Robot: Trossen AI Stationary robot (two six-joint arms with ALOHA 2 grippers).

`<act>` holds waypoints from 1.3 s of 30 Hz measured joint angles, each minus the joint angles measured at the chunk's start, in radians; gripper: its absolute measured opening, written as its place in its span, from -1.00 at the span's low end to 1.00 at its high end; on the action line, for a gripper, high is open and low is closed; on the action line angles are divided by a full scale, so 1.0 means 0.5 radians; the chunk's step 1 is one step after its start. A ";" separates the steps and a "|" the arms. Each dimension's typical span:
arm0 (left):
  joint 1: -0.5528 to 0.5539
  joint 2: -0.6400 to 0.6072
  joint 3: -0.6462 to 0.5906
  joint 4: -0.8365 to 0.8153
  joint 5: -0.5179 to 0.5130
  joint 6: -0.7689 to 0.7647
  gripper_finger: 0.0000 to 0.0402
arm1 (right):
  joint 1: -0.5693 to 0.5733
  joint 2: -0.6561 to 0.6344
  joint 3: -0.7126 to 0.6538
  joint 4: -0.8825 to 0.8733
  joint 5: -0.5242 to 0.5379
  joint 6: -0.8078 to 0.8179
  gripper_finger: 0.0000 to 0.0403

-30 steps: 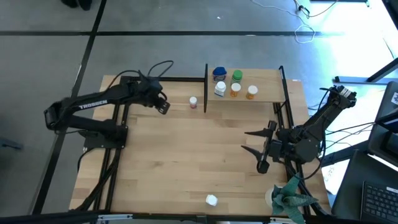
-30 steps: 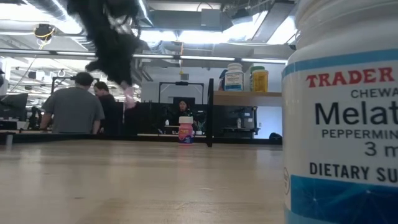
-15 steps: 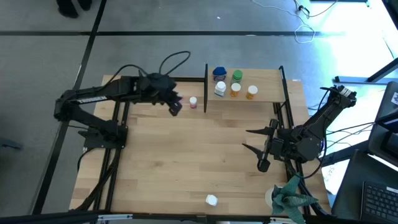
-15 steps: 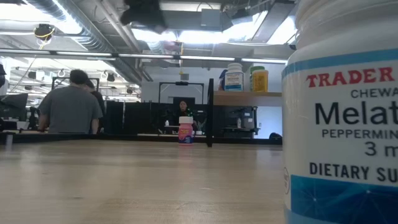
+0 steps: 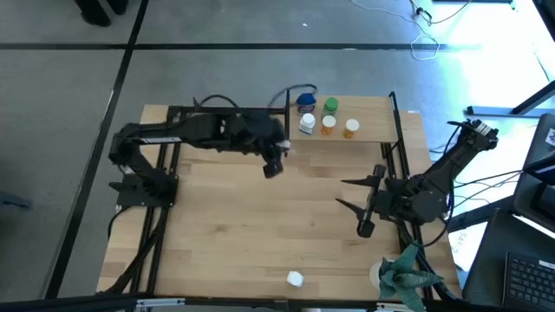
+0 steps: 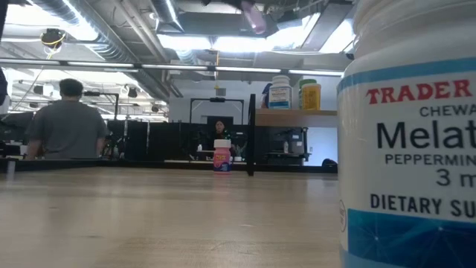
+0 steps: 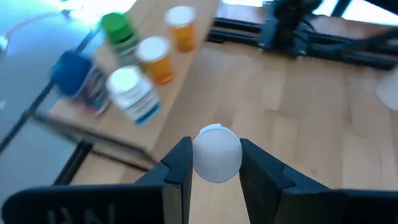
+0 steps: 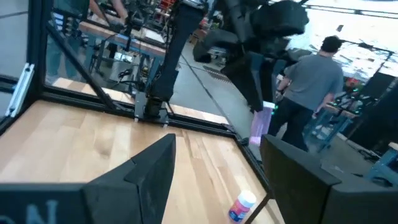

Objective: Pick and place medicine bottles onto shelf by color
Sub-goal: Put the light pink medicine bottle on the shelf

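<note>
Left gripper (image 7: 214,163) clamped on a white-capped bottle (image 7: 216,153), raised beside the shelf (image 5: 373,132). Right gripper (image 5: 354,194) spread, idle. Foreground bottle (image 6: 407,134) reads "TRADER", "DIETARY".

Low view: the melatonin bottle (image 6: 409,141) nearest the lens is cut off by the right, top and bottom edges, so its cap and part of its label are not shown, and a blurred pink shape (image 6: 253,16) at the top edge is probably the bottle held aloft, its carrier lying out of frame. High view: the standing pink bottle (image 6: 222,155) beside the shelf (image 5: 373,130) is covered by the left arm (image 5: 217,132). Left wrist view: only the white cap (image 7: 216,153) of the gripped bottle is seen between the fingers (image 7: 177,168), its body being hidden beneath, and the blue bottle (image 7: 78,78) on the shelf is smeared beyond reading.
</note>
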State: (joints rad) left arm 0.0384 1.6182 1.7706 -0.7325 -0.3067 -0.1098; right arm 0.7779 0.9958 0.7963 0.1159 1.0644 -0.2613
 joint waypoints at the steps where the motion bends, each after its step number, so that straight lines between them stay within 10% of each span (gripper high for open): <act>1: -0.029 0.033 0.027 0.002 0.003 0.068 -0.56 | -0.020 0.000 0.000 -0.031 -0.050 0.028 0.17; 20: -0.292 0.283 0.120 0.089 0.015 0.569 -0.56 | -0.701 0.122 0.000 -0.295 -0.938 0.617 0.17; 39: -0.285 0.278 0.120 0.119 0.025 0.555 -0.56 | -1.085 0.391 0.000 -0.018 -1.296 0.492 0.17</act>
State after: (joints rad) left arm -0.1043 1.7573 1.8305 -0.6731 -0.2943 0.1677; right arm 0.2354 1.1913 0.7963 0.1069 0.4162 -0.0152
